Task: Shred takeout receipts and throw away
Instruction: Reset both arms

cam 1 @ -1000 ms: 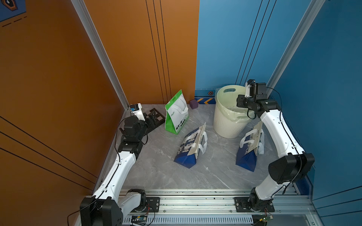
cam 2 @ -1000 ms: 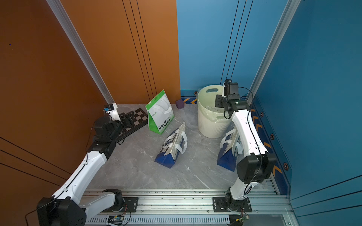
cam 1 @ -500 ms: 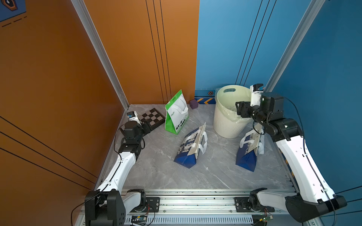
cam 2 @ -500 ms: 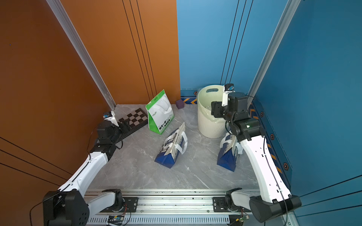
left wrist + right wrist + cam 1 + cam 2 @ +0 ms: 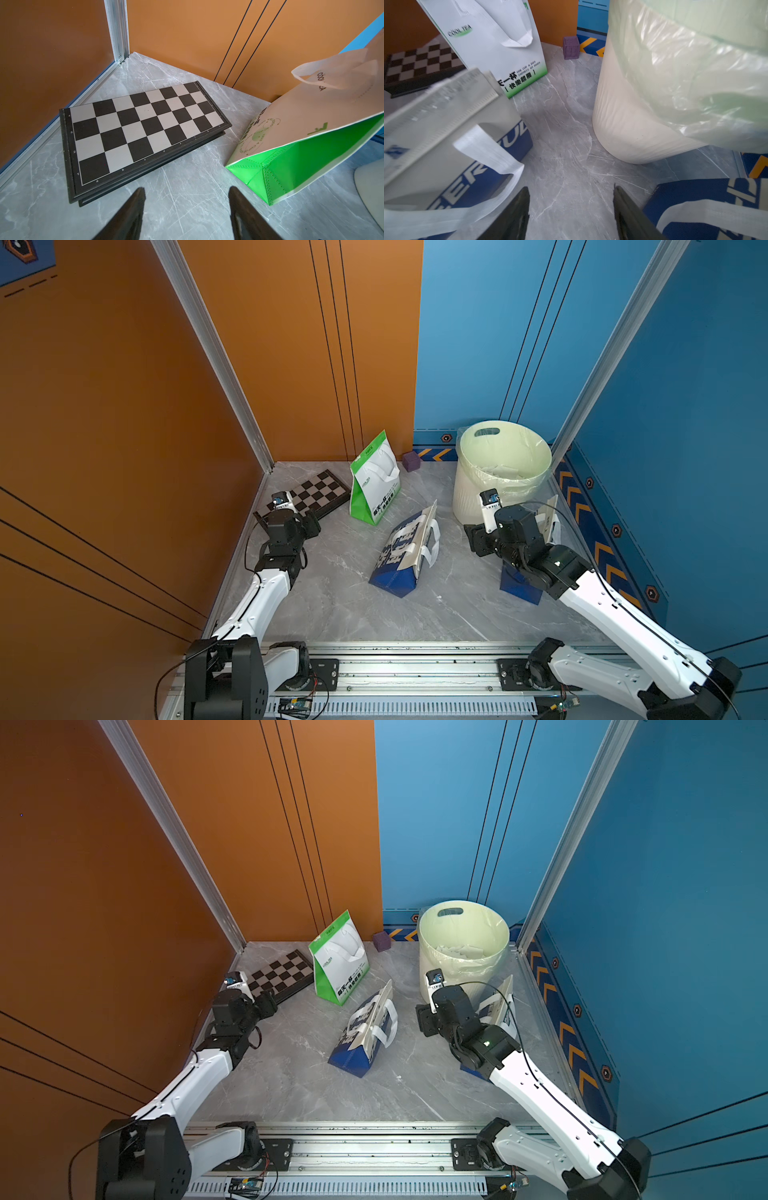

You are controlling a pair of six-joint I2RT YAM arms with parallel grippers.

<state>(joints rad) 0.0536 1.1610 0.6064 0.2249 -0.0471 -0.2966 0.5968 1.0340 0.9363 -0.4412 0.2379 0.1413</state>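
Note:
Several white paper pieces, the takeout receipts (image 5: 503, 470) (image 5: 461, 950), lie inside the pale bin (image 5: 469, 497) (image 5: 428, 969) (image 5: 623, 116) with its clear liner, at the back right. My right gripper (image 5: 473, 539) (image 5: 422, 1021) (image 5: 571, 189) hangs low in front of the bin, open, with only bare floor between its fingers. My left gripper (image 5: 309, 526) (image 5: 270, 1004) (image 5: 186, 190) is open and empty near the chessboard's front edge.
A blue-and-white bag (image 5: 405, 556) (image 5: 365, 1036) (image 5: 446, 135) lies in the middle. Another one (image 5: 519, 585) (image 5: 706, 203) stands behind my right arm. A green-and-white bag (image 5: 376, 485) (image 5: 291, 145), a chessboard (image 5: 320, 491) (image 5: 141, 128) and a purple cube (image 5: 411, 460) sit at the back.
My right arm has come back from over the bin and dropped down between the two blue bags. The left gripper has drawn back off the chessboard toward the front.

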